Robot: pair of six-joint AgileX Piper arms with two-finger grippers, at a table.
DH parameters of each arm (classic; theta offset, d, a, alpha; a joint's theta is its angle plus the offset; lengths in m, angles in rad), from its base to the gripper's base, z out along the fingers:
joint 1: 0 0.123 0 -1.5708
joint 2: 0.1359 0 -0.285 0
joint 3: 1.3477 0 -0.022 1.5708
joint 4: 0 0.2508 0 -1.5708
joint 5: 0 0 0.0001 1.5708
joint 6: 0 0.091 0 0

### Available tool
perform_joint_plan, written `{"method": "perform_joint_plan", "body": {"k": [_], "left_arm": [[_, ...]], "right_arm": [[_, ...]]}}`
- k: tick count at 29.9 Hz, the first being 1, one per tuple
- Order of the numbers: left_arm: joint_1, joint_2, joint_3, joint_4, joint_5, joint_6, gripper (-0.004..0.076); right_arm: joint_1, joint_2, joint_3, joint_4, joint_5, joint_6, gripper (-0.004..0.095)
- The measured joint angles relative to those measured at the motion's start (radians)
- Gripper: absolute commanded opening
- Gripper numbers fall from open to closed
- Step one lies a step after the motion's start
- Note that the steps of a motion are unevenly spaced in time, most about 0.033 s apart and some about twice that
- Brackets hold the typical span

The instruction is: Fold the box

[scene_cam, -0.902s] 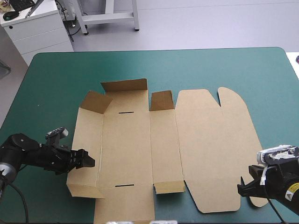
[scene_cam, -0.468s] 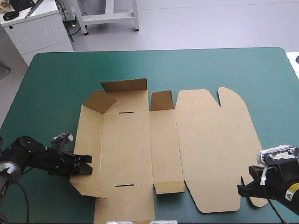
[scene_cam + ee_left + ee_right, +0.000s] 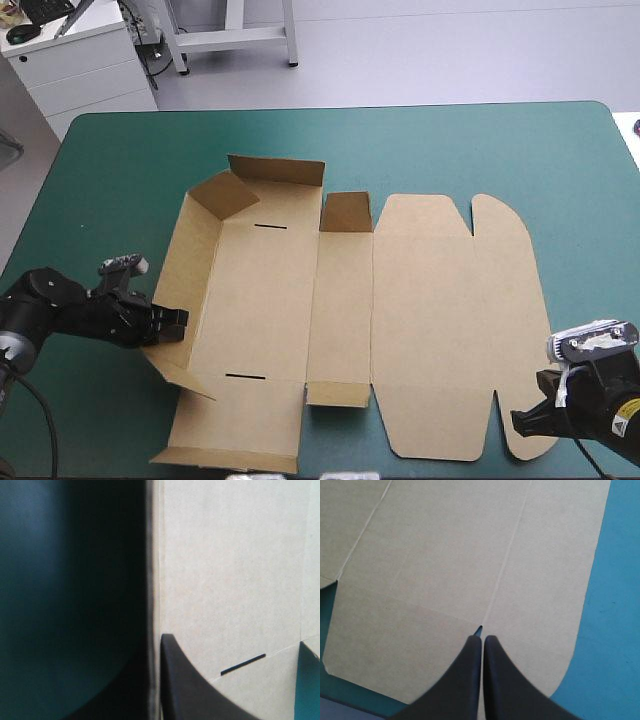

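Note:
The brown box [image 3: 330, 300] lies as a cut sheet on the teal-green cover, with its wide lid panel flat on the right. Its left wall and far flaps stand partly raised. My left gripper [image 3: 172, 325] is shut on the left wall near its front corner. In the left wrist view the wall runs edge-on past my left gripper [image 3: 157, 640]; one black finger shows inside the box [image 3: 230, 570] and the other is hidden behind the wall. My right gripper [image 3: 520, 420] is shut, its tips over the lid's near-right notch. The right wrist view shows the right gripper [image 3: 482, 639] above the board [image 3: 445, 555].
Bare teal-green cover [image 3: 450, 150] stretches from the box to the table's far edge and along the right side [image 3: 615, 605]. The box's near flap [image 3: 235, 435] reaches almost to the table's front edge. A thin slot [image 3: 242, 664] marks the floor panel by the left gripper.
My left gripper has closed on the left wall, which now stands steeper. The whole sheet has turned slightly, its near part shifting left. My right gripper has moved a little nearer the front edge.

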Motion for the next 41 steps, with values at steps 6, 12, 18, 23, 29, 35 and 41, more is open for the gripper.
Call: {"method": "perform_joint_plan", "body": {"k": [6, 12, 18, 23, 29, 35, 41], "left_arm": [[-0.031, 0.0, -0.176, 0.049, -0.019, 0.143, -0.001], [-0.098, 0.002, -0.323, 0.239, -0.046, 0.217, -0.001], [-0.213, 0.037, -0.383, 0.403, -0.093, 0.344, -0.001], [-0.345, 0.09, -0.386, 0.501, -0.202, 0.444, -0.001], [-0.532, 0.134, -0.387, 0.653, -0.383, 0.449, -0.001], [-0.657, 0.159, -0.388, 0.846, -0.476, 0.425, -0.001], [-0.684, 0.183, -0.388, 0.977, -0.563, 0.397, -0.001]], "right_arm": [[0.0, 0.0, 0.0, 0.0, 0.008, -0.004, -0.0001], [0.0, 0.0, 0.0, 0.0, 0.008, -0.002, -0.0001], [0.0, 0.0, 0.0, 0.0, 0.008, 0.015, -0.0001], [0.0, 0.0, 0.0, 0.0, 0.009, 0.037, -0.0001], [0.0, 0.0, 0.0, 0.0, 0.01, 0.06, -0.0001], [0.0, 0.0, 0.0, 0.001, 0.01, 0.077, -0.0001], [0.0, 0.0, 0.0, 0.004, 0.01, 0.084, -0.0001]]}}
